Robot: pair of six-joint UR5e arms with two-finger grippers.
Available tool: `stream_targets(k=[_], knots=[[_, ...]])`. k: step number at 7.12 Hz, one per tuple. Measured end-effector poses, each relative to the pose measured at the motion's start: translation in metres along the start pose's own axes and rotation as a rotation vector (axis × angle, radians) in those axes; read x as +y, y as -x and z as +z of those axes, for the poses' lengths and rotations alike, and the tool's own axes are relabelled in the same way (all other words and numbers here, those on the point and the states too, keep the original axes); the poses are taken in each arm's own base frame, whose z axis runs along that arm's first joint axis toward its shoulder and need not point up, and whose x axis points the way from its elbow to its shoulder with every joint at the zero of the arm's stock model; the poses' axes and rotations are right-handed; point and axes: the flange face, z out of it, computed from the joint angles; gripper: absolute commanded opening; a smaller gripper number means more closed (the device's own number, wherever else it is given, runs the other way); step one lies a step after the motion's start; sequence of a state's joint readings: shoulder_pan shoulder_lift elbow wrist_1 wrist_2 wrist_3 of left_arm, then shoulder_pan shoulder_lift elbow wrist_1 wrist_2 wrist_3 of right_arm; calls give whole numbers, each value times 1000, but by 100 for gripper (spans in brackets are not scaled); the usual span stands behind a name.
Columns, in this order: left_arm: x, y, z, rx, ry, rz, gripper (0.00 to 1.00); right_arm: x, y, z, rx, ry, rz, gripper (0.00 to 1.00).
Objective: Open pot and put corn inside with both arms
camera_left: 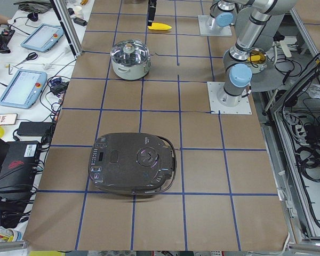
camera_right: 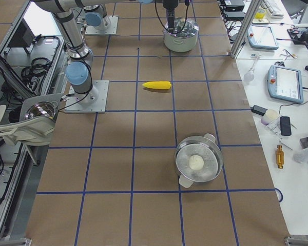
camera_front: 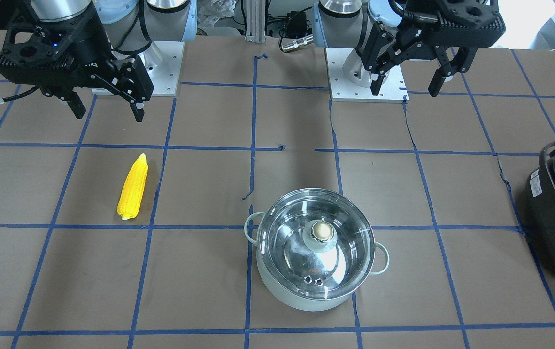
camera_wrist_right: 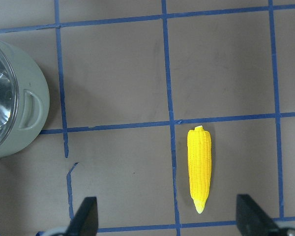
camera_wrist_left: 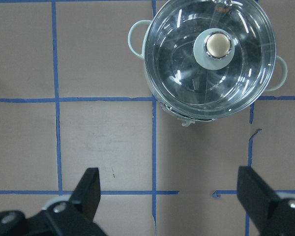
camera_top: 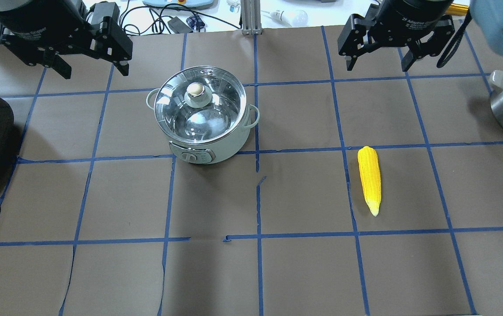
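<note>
Jaws on both the left arm and the right arm hang released and empty above the counter. Well below the left jaws stands the pot, pale mint, with its clear glass lid on and its knob upright. Well apart from it, beneath the right jaws, the corn lies flat, bright yellow and ridged, its tapered tip toward the robot.

Bright, even overhead light; focus sharp; glare streaks on pot lid; soft shadow bands across table.
</note>
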State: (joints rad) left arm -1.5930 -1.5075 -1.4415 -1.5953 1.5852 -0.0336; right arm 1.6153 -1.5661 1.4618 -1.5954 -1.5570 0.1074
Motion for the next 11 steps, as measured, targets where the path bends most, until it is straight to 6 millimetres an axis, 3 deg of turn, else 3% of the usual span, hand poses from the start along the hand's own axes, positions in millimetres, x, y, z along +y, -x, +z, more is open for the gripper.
stream_targets(k=[8, 11], knots=[[2, 5, 5, -43, 12, -1, 100, 1, 0, 0, 2, 1, 0, 100], [-8, 4, 13, -49, 23, -11, 100, 1, 0, 0, 2, 2, 1, 100]])
